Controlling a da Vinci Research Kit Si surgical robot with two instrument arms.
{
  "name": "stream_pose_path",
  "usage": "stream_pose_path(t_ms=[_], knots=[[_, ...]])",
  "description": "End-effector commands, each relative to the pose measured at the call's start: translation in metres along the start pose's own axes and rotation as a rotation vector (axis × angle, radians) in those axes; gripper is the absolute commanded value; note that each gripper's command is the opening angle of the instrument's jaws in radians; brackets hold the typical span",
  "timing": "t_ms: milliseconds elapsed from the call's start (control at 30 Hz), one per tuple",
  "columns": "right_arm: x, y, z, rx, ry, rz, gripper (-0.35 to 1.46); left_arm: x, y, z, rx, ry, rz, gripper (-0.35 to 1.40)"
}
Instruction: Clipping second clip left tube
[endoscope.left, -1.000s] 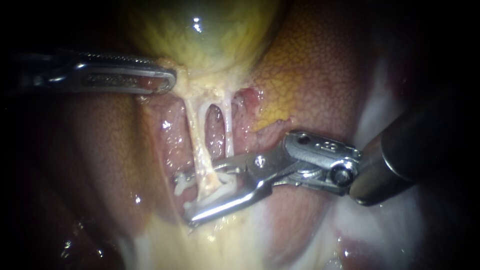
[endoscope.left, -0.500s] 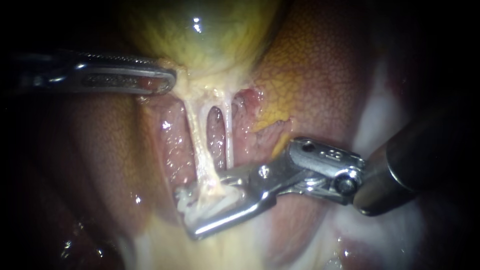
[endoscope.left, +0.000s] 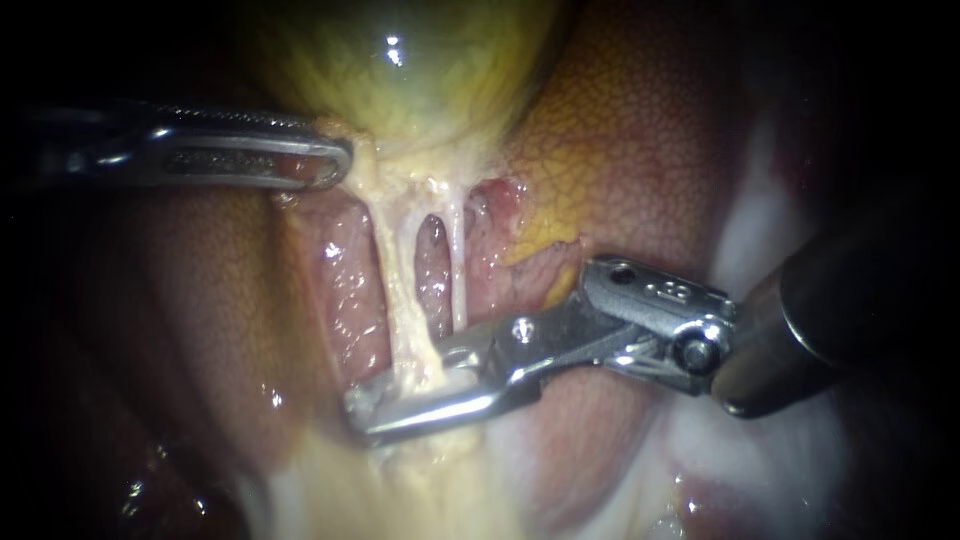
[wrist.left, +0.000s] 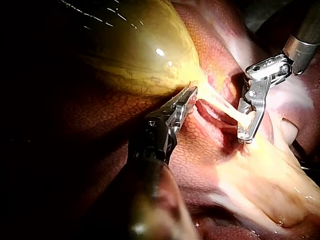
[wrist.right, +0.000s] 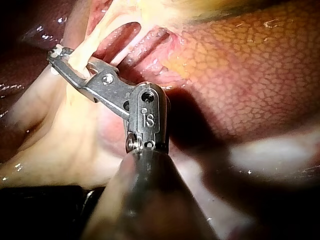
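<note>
Left tube (endoscope.left: 396, 285) in plain sight: the thicker of the two pale strands, cream-yellow and glistening. It's stretched taut and almost upright in the endoscope view, running down from the neck of the gallbladder (endoscope.left: 420, 70). A narrow gap separates it from the thinner strand beside it. At its lower end it passes straight through the pincer of the right instrument (endoscope.left: 362, 412), both sides pressed against it, squeezed flat there. The clip (endoscope.left: 455, 381) shows as a white sliver inside that pincer, lying crosswise to the tube and touching it, mostly hidden by metal.
</note>
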Motion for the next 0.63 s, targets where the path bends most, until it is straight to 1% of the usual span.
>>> stream_pose_path(t_ms=[33, 367, 633], knots=[[0.0000, 0.0000, 0.0001, 0.000, 0.002, 0.038, -0.35, 0.0000, 0.0000, 0.0000, 0.000, 0.000, 0.000, -0.35], [-0.0001, 0.0000, 0.0001, 0.000, 0.002, 0.061, -0.35, 0.0000, 0.0000, 0.0000, 0.000, 0.000, 0.000, -0.35], [-0.0002, 0.0000, 0.0001, 0.000, 0.002, 0.060, -0.35, 0.0000, 0.0001, 0.0000, 0.000, 0.000, 0.000, -0.35]])
